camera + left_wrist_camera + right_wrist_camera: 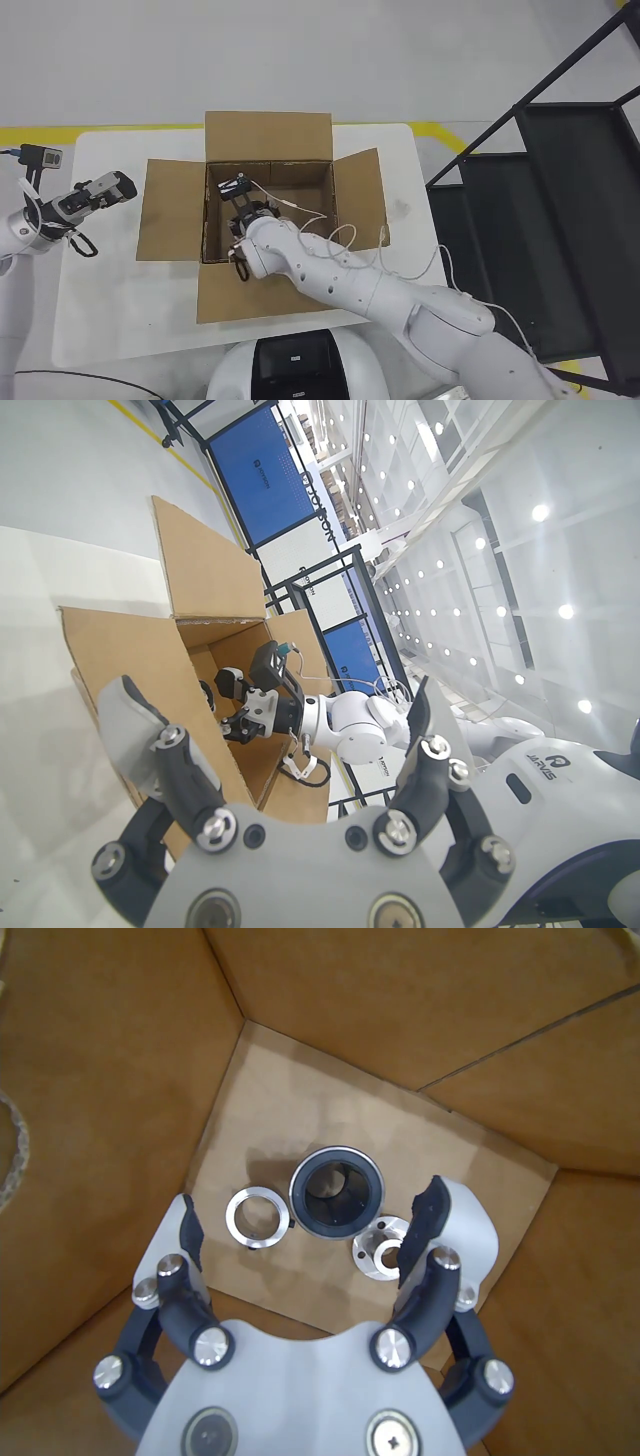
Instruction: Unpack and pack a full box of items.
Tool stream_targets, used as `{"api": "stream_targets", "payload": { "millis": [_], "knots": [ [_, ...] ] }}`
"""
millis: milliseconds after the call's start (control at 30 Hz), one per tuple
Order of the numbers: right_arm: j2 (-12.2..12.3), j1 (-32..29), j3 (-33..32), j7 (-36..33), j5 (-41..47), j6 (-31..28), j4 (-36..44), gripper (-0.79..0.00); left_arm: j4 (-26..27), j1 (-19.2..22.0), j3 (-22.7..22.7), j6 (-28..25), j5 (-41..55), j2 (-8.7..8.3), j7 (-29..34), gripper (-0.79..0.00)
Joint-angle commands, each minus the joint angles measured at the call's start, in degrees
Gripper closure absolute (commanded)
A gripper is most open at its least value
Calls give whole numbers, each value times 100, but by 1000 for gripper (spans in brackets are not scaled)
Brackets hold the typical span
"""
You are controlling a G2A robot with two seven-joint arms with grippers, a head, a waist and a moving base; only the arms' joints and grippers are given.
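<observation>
Hanging spread inside the box point(125, 1053), right claw point(309, 1200) over three metal rings point(299, 1198)

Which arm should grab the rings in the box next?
Probably right: the right gripper, open, hangs inside the box above the black ring, silver ring and flange. The left gripper is outside.

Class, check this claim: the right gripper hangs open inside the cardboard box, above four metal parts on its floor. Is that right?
The count is wrong: there are three parts, not four. The right wrist view shows a silver ring, a larger dark-lined ring and a flanged disc on the floor of the box, with the right gripper open above them.
</observation>
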State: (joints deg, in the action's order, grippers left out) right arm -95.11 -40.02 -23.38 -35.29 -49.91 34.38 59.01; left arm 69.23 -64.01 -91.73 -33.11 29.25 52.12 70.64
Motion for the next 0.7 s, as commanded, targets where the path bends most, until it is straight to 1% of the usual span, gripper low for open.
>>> {"api": "stream_targets", "payload": {
  "millis": [0,33,67,200,300,367,533,667],
  "knots": [
    [-84,37,-7,50,16,30,-172,-240,0,0,0,0,0,0,0,-785],
    [-128,61,6,78,-36,111,-276,-37,0,0,0,0,0,0,0,-785],
    [-174,86,51,78,-134,213,-361,0,0,0,0,0,0,0,0,-785],
    [-333,133,107,50,-309,456,-521,0,0,0,0,0,0,0,0,-785],
    [-406,132,69,28,-382,592,-590,0,0,0,0,0,0,0,0,-785],
    [-436,102,-2,12,-338,568,-562,0,0,0,0,0,0,0,0,-785],
    [-442,-3,-126,-33,-508,636,-345,0,0,0,0,0,0,0,0,-785],
    [-358,-158,-297,-87,-758,729,31,0,0,0,0,0,0,0,0,-785]
  ]
}}
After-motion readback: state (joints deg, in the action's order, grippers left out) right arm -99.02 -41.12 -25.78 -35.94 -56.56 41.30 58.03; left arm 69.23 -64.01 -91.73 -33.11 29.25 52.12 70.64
